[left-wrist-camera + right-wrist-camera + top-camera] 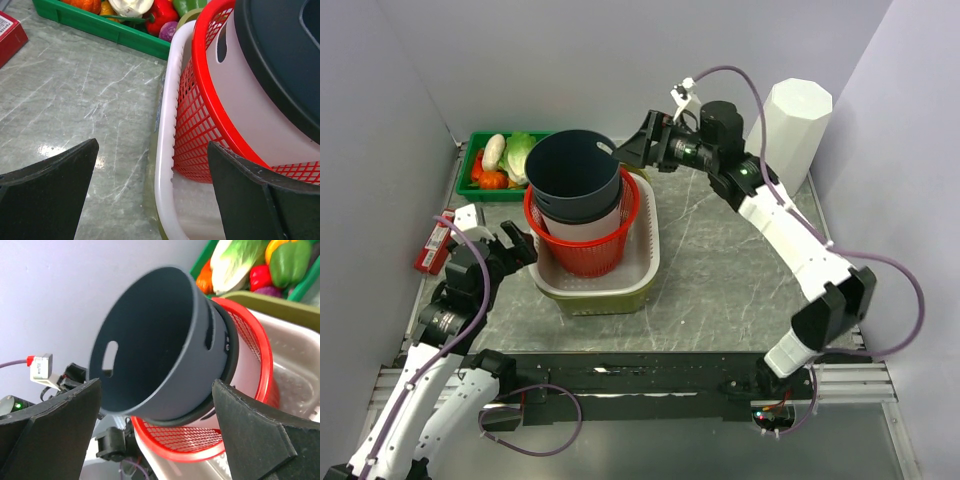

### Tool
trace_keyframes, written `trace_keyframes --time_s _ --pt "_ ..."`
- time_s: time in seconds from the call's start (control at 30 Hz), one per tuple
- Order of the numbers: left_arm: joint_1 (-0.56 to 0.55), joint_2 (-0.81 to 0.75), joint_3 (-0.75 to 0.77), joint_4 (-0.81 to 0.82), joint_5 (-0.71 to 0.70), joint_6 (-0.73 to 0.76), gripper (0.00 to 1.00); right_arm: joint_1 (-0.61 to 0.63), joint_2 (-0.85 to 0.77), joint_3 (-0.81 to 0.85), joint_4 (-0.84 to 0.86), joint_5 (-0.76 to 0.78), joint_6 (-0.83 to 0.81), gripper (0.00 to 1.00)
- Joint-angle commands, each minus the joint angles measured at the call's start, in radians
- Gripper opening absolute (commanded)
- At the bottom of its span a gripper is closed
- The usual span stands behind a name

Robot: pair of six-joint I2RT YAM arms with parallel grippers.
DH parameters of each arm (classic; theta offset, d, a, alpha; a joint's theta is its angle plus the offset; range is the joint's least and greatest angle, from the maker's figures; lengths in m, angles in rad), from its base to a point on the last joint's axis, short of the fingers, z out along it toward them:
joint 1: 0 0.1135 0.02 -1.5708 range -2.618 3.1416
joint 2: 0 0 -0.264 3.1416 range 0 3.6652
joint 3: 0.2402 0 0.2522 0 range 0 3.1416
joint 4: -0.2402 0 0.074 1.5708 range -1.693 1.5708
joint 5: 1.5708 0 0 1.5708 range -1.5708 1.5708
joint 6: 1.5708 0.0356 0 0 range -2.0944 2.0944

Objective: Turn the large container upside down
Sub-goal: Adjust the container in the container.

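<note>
Left of the table's middle, the dark bucket (572,170), which I take for the large container, stands upright, mouth up, nested above a red basket (588,255) inside a white tub (647,250). The right gripper (628,148), jaws wide, hangs just beside its far-right rim and is the nearer of the 2. The left gripper (518,245), equally wide, sits low beside the tub.

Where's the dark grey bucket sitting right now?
In the top view the dark grey bucket stands upright left of centre, nested in a white bucket inside the red mesh basket, just right of the green vegetable tray.
</note>
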Motion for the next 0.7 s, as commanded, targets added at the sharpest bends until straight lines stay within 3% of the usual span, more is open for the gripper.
trace_keyframes --time_s 0.0,0.3,0.67 --pt "0.003 0.014 0.003 0.038 0.014 0.018 0.96 -0.021 0.072 0.105 -0.025 -0.100 0.019 0.96" --pt "0.006 0.012 0.001 0.043 0.017 0.018 0.96 -0.038 0.206 0.205 0.017 -0.227 0.049 0.94" --pt "0.017 0.019 0.000 0.049 0.034 0.026 0.96 -0.043 0.196 0.135 0.159 -0.344 0.137 0.85"
